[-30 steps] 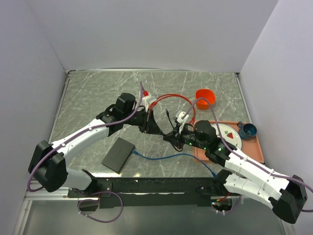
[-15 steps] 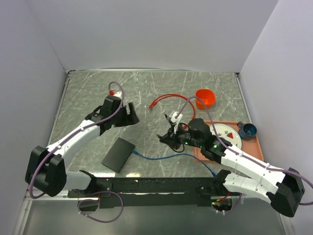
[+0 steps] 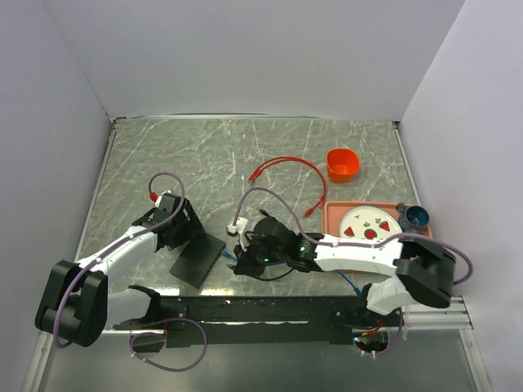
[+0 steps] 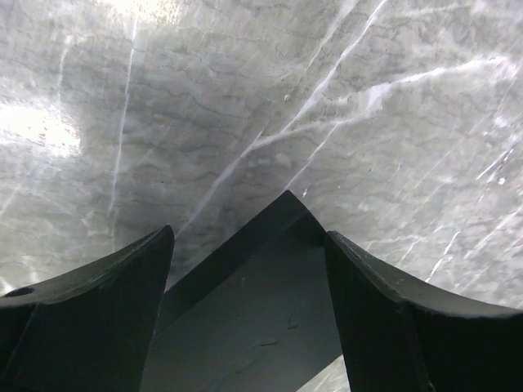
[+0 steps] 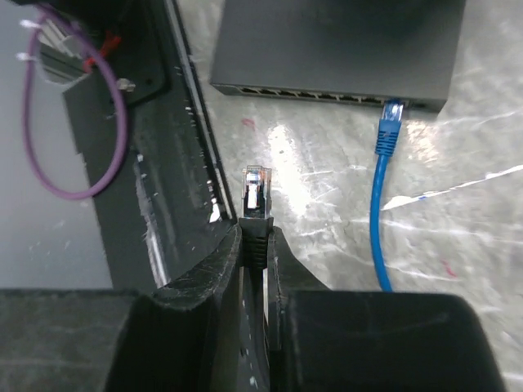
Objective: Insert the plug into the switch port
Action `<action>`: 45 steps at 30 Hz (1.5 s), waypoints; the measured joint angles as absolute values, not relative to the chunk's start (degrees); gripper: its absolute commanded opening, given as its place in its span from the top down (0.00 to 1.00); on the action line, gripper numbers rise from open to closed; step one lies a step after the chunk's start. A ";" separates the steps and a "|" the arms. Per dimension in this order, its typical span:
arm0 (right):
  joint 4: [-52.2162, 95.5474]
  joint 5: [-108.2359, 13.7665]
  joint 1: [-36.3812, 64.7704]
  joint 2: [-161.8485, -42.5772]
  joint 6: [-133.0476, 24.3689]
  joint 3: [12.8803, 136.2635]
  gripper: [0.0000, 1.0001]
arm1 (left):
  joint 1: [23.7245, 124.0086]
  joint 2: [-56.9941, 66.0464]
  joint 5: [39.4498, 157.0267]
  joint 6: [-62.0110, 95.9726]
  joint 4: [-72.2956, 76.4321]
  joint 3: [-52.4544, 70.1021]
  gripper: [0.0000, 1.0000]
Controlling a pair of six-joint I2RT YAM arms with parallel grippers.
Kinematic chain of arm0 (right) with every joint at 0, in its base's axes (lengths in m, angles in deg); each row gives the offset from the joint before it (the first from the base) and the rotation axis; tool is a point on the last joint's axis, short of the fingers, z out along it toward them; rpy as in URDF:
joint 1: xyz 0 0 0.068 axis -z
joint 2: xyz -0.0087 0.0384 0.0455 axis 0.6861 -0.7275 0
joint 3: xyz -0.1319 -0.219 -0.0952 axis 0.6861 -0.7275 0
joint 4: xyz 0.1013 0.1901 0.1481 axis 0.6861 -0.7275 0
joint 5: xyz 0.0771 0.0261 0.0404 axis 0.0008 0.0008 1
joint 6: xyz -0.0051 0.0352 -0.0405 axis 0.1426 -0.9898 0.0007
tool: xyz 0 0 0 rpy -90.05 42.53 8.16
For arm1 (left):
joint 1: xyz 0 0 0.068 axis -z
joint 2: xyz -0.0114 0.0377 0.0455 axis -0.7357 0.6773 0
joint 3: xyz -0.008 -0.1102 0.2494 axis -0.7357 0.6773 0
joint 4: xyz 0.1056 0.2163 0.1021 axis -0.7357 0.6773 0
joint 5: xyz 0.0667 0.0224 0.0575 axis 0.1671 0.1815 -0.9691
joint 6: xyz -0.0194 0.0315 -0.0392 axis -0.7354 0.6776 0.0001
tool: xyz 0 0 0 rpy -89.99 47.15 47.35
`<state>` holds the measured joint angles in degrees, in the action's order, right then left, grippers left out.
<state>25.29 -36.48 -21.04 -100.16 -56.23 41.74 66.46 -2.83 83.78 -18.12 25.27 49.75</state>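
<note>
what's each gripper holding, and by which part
Right gripper: clear-tipped black cable plug, pinched by its boot behind the tip. Left gripper: open, holding nothing.

Bright overhead light, white glare on the glossy tabletop (image 4: pixel 41 131), soft shadows, blurry wrist-view foregrounds.

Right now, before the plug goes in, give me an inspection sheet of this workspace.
Surface: grey marbled tabletop, glare patches.
Job's things: black switch lies flat; plug faces its ports, not yet inserted.
Clutter: orange cup; pink tray bearing white plate, blue cup at its corner.
Grippers: left gripper open over a switch corner; right gripper shut on the plug.
Cables: blue cable sits in a port near one end; red cable loose on the table.
Surroundings: plain white walls.
</note>
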 measured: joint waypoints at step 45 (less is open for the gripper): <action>33.05 -55.87 -26.37 -124.44 -73.92 50.66 1.00 | 66.09 -4.62 90.86 -20.45 13.60 55.21 0.22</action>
